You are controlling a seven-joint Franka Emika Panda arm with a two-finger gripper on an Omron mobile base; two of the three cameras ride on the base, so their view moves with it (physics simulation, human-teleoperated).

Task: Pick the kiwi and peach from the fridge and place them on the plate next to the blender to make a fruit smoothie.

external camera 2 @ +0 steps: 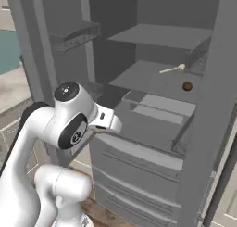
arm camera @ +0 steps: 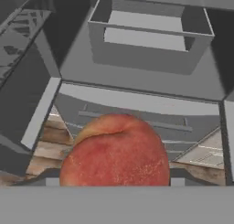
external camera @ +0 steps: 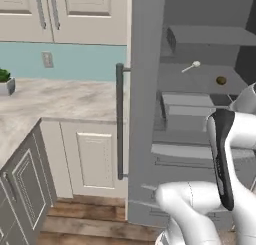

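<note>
Peach: the peach (arm camera: 116,152) sits close against the hand camera, apparently carried out of the open fridge (external camera 2: 152,124).
Jaws: hidden behind the fruit; cannot tell, though likely pinching it.
Kiwi: the kiwi (external camera 2: 187,86) waits on a middle shelf beside 1 spoon (external camera 2: 172,69).

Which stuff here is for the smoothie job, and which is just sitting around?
For the job:
- peach, right up close in the hand view
- kiwi, on a fridge shelf
- fridge, open

Just sitting around:
- white spoon-like thing on the kiwi's shelf
- potted plant on the counter
</note>
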